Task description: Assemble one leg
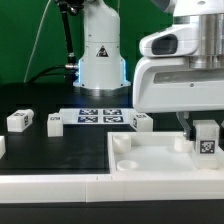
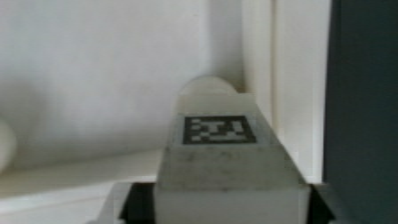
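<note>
Black table, white tray point(image 1: 150, 165) in front.
Gripper point(image 1: 203, 128) was clamped on the leg point(image 1: 207, 140) above the tray's corner.

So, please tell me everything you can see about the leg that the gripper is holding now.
The leg is a small white block, plastic by its look, with a square black-and-white tag on one face. The gripper is shut on it and holds it upright over the large white square piece, near that piece's corner on the exterior view's right. In the wrist view the leg shows a rounded end. Whether it touches the piece below is unclear.
</note>
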Robot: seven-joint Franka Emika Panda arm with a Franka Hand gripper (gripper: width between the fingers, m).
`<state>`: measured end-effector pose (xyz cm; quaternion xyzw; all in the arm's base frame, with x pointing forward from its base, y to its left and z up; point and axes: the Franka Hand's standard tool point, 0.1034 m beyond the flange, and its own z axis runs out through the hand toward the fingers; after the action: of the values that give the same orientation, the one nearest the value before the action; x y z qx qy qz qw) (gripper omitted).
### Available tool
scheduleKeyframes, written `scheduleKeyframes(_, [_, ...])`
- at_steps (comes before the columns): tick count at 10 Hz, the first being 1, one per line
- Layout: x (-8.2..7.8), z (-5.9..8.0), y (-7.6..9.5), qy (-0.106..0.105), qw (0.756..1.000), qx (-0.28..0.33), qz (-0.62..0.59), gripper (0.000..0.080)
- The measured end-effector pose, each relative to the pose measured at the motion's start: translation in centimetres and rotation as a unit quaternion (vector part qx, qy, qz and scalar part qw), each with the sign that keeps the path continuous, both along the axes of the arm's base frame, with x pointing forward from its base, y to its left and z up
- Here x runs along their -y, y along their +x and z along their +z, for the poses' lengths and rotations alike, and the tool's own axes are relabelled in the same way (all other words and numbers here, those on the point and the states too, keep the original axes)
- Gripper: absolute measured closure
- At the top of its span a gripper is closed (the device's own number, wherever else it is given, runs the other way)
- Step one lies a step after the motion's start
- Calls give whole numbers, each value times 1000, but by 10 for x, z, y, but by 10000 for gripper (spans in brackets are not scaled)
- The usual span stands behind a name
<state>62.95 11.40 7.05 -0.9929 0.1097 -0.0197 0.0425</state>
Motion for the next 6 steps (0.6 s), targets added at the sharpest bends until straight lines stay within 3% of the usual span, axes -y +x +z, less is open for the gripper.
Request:
scheduleKeyframes(2, [2, 0, 0, 16, 995, -9, -95, 509])
scheduleKeyframes(6, [3, -1, -2, 29, 954, -30, -297, 508])
